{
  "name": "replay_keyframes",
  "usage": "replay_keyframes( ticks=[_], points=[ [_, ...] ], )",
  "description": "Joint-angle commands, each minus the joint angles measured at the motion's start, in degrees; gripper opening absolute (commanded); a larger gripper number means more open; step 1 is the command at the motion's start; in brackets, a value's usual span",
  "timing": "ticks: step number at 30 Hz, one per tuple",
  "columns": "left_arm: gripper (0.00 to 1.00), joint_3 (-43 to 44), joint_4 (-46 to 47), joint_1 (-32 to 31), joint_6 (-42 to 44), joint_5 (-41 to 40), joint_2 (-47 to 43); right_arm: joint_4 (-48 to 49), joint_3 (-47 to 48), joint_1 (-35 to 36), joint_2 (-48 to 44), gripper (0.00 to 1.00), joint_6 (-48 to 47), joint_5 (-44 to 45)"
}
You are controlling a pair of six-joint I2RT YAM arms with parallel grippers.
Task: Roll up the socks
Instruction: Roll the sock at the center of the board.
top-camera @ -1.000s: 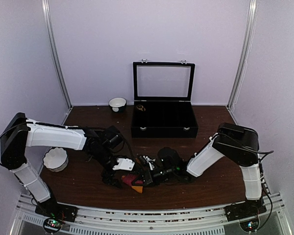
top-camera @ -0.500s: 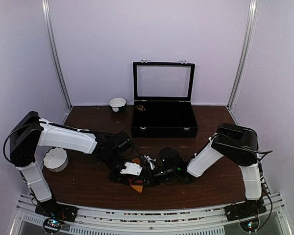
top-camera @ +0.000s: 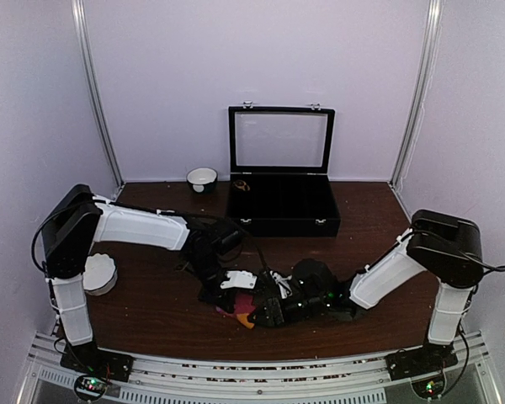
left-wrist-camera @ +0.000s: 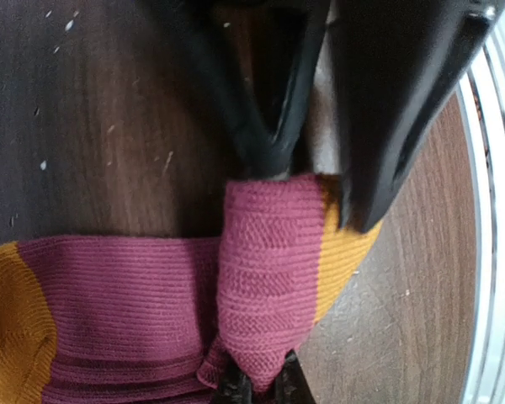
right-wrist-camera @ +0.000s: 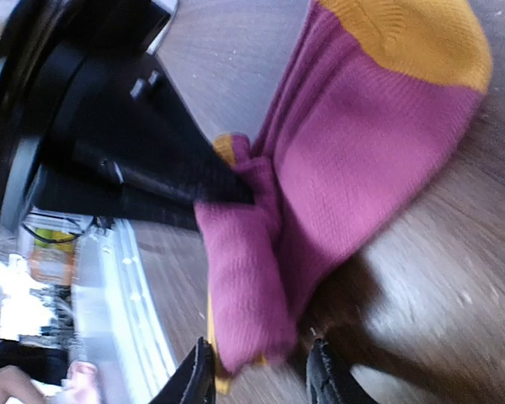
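Note:
A magenta-red sock (left-wrist-camera: 126,311) with orange ends lies flat on the dark wood table, one end folded over into a thick flap (left-wrist-camera: 269,261). My left gripper (left-wrist-camera: 261,389) is shut on the tip of that flap. In the top view it (top-camera: 234,295) sits just left of the sock (top-camera: 241,308). My right gripper (right-wrist-camera: 261,379) is open, its fingers (right-wrist-camera: 198,379) standing either side of the flap's (right-wrist-camera: 240,278) end without squeezing it. In the top view my right gripper (top-camera: 263,310) meets the left one at the table's front centre. The sock's orange toe (right-wrist-camera: 404,38) points away.
A black case (top-camera: 282,215) with its glass lid raised stands at the back centre. A small white bowl (top-camera: 202,178) is beside it on the left. A white scalloped dish (top-camera: 97,273) sits at the left edge. The metal front rail (top-camera: 261,370) runs close in front of the sock.
My left gripper has moved right to the sock and closed on the folded flap. My right gripper has opened and let go of it, and the right arm has drawn back rightward.

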Motion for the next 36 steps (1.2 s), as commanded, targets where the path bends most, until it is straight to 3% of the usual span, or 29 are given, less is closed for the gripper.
replay_keyframes(
  ticks=[1,7,11,17,27,36],
  points=[
    [0.0,0.79,-6.34,3.62,-2.88,0.46,4.32,-14.69,-3.61,1.43,-3.35,0.39,-8.51,11.62],
    [0.0,2.64,-9.54,5.86,-2.85,5.67,6.82,-12.14,-9.02,5.59,-9.89,0.39,-13.33,23.92],
    [0.0,6.16,-14.78,8.07,-1.67,13.32,11.07,-9.88,-11.33,13.67,-14.4,0.4,-22.17,34.83],
    [0.0,10.9,-22.42,10.57,0.4,19.28,17.86,-23.1,-0.7,20.61,-14.05,0.41,-34.42,43.66],
    [0.0,12.02,-26.62,10.72,4.45,21.82,20.24,-29.27,12.51,19.27,-8.2,0.46,-54.55,43.07],
    [0.01,12.38,-29.5,10.72,7.44,23.0,20.95,-30.77,18.89,15.91,-3.22,0.46,-58.36,34.14]
  ],
)
